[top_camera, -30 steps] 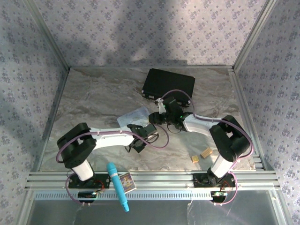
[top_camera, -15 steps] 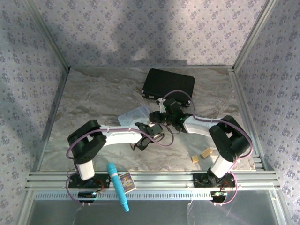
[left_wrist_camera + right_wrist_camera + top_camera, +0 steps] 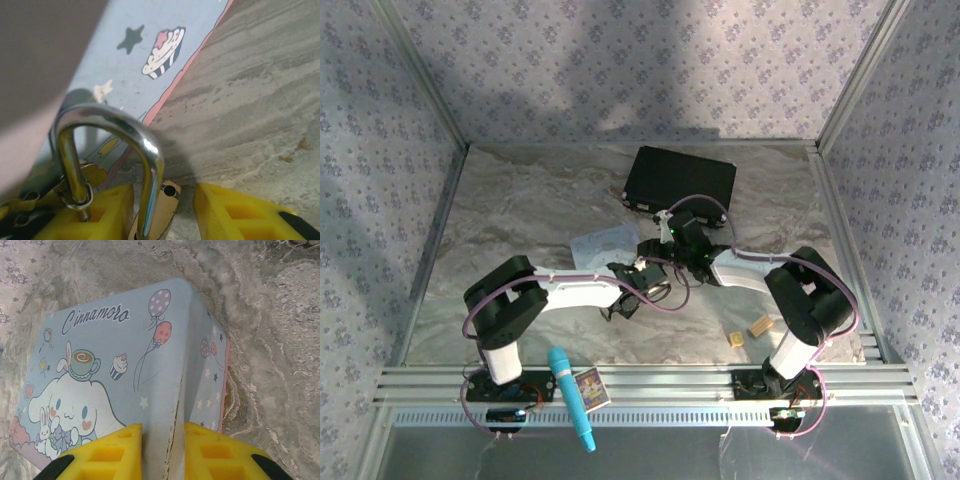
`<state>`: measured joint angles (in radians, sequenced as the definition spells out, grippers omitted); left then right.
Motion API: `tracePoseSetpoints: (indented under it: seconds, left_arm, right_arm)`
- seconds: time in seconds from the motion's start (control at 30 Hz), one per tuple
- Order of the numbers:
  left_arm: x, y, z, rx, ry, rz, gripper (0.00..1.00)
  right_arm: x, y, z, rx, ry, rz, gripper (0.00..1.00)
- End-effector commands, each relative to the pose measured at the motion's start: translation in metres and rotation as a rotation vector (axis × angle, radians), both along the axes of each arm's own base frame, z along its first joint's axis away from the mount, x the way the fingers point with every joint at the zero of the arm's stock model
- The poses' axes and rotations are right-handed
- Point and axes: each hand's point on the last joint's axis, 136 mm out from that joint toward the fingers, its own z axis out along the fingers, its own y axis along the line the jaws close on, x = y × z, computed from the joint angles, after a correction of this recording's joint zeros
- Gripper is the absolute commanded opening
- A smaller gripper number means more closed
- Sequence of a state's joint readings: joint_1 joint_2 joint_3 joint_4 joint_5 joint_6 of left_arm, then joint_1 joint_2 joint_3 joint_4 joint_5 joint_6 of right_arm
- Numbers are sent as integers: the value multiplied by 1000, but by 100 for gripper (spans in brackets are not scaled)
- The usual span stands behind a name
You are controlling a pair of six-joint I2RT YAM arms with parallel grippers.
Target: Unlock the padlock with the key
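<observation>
Padlock (image 3: 148,150) body beyond bottom edge

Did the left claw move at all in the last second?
Yes. Seen from above, the left gripper has slid slightly to the right and away from the near edge, toward the black case.

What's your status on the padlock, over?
Left gripper open, straddling padlock body, gap on one side. Right gripper part open over Cinnamoroll tin. Tin close behind padlock, nothing else near it.
</observation>
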<state>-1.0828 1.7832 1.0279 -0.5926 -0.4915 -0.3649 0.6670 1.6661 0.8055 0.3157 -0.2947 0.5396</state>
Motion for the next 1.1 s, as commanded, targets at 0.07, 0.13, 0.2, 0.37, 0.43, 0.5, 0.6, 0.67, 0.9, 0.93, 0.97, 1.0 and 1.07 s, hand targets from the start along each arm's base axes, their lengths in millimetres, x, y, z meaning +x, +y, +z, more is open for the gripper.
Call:
tracePoseSetpoints:
  seconds: [0.07,0.13,0.2,0.37,0.43,0.5,0.6,0.67,0.9,0.93,0.97,1.0,1.07]
  left_arm:
    - [12,-12,5,-158,-73,86,43]
    - [8,-9,6,-175,-71,102,43]
    - [7,0,7,-152,-80,131,43]
    - [-1,12,2,-152,-57,150,41]
    - [-5,13,2,-171,-43,148,35]
    - [-7,18,3,-173,-37,158,34]
    - [-9,30,7,-170,-30,188,40]
    - [-12,30,8,-207,-15,189,41]
    - [-15,39,6,-234,-4,213,41]
    - [-16,41,5,-228,0,214,42]
    - [-17,43,4,-220,5,215,43]
    - [-18,47,4,-207,5,221,43]
    - [-19,54,5,-187,6,237,43]
  right_arm:
    - [-54,-11,-50,-102,222,109,24]
    - [-53,-12,-49,-103,220,106,24]
    - [-53,-13,-48,-103,220,106,24]
    - [-53,-14,-46,-107,217,104,24]
    - [-53,-14,-47,-109,216,103,24]
    - [-53,-14,-46,-110,215,103,24]
    - [-53,-14,-46,-112,215,106,24]
    - [-53,-14,-46,-114,211,107,24]
    - [-51,-11,-46,-107,213,113,24]
    - [-51,-12,-45,-106,212,112,24]
    - [-51,-12,-46,-109,210,111,24]
    - [-51,-12,-46,-110,210,111,24]
    - [-51,-13,-47,-111,213,111,24]
